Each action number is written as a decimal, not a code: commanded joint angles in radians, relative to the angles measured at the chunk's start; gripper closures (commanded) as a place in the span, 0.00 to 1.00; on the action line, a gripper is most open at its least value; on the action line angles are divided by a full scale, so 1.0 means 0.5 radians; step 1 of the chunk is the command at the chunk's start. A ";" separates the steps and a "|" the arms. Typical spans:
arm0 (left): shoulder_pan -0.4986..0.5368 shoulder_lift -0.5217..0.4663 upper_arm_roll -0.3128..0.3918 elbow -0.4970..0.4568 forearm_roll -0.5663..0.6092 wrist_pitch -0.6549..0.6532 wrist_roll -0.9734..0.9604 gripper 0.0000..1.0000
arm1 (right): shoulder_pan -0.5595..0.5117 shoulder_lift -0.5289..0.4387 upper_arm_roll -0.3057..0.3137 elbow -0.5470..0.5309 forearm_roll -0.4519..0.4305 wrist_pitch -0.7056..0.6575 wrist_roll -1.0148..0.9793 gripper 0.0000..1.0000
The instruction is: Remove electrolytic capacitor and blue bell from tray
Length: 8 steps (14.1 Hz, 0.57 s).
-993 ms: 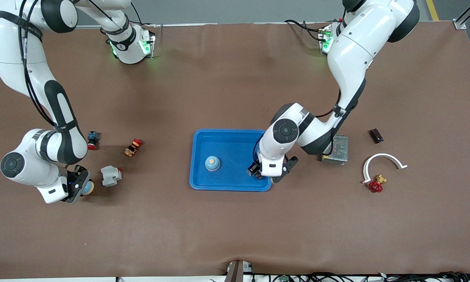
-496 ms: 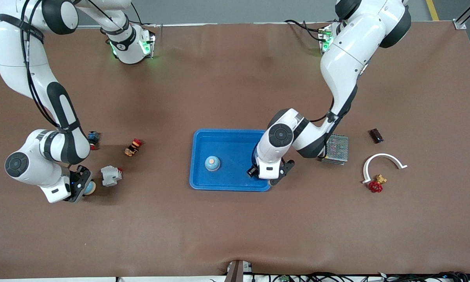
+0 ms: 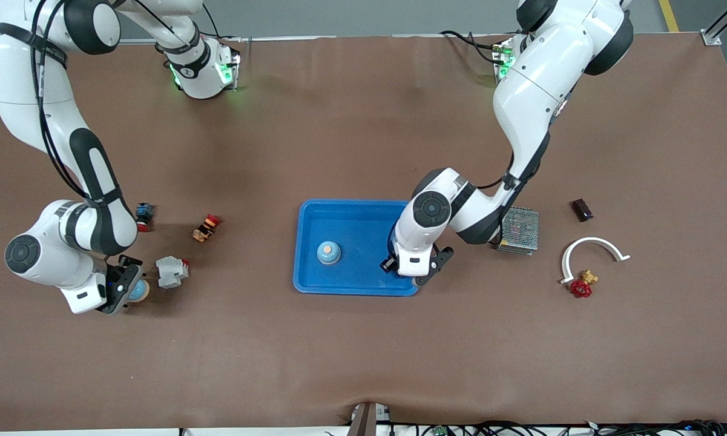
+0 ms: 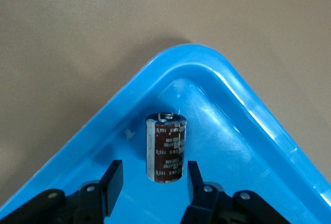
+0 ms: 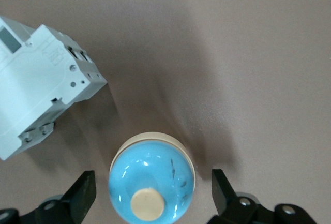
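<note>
A brown-and-silver capacitor (image 4: pixel 166 146) lies in a corner of the blue tray (image 4: pixel 243 146), which sits mid-table (image 3: pixel 363 213). My left gripper (image 4: pixel 154 167) is low over that corner (image 3: pixel 413 272), open, with one finger on each side of the capacitor and a gap on both sides. A blue bell (image 3: pixel 328 252) stands in the tray. Another blue bell (image 5: pixel 152 180) stands on the table at the right arm's end (image 3: pixel 139 291). My right gripper (image 5: pixel 152 175) straddles it (image 3: pixel 123 284), open wide and not touching it.
A white breaker module (image 3: pixel 171 270) sits beside the right gripper, with a red-orange switch (image 3: pixel 206 227) and a blue-red part (image 3: pixel 144 216) farther from the camera. Toward the left arm's end lie a metal mesh box (image 3: pixel 519 230), a dark block (image 3: pixel 582 209), a white arc (image 3: pixel 593 248) and a red valve (image 3: pixel 581 287).
The left gripper has come down lower over the tray's corner. The right arm has edged slightly and still sits over its bell.
</note>
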State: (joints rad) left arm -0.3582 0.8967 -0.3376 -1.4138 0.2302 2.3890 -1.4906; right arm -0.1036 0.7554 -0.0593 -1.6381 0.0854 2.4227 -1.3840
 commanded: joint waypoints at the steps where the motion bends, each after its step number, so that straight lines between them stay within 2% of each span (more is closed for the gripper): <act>1: -0.029 0.041 0.028 0.054 -0.028 0.060 0.024 0.42 | -0.047 -0.023 0.039 0.024 0.032 -0.032 -0.024 0.00; 3: -0.026 0.047 0.028 0.054 -0.025 0.069 0.030 0.42 | -0.054 -0.066 0.045 0.073 0.111 -0.199 -0.021 0.00; 5: -0.026 0.047 0.049 0.054 -0.028 0.069 0.033 0.52 | -0.041 -0.084 0.036 0.232 0.246 -0.472 0.004 0.00; 6: -0.029 0.047 0.058 0.051 -0.028 0.069 0.033 0.60 | -0.035 -0.084 0.036 0.309 0.246 -0.580 0.052 0.00; 8: -0.023 0.047 0.059 0.051 -0.028 0.069 0.039 0.84 | -0.032 -0.102 0.039 0.389 0.246 -0.709 0.205 0.00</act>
State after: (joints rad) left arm -0.3582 0.9056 -0.3208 -1.4135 0.2302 2.4136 -1.4882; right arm -0.1056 0.7167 -0.0571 -1.4817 0.1895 2.1285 -1.3370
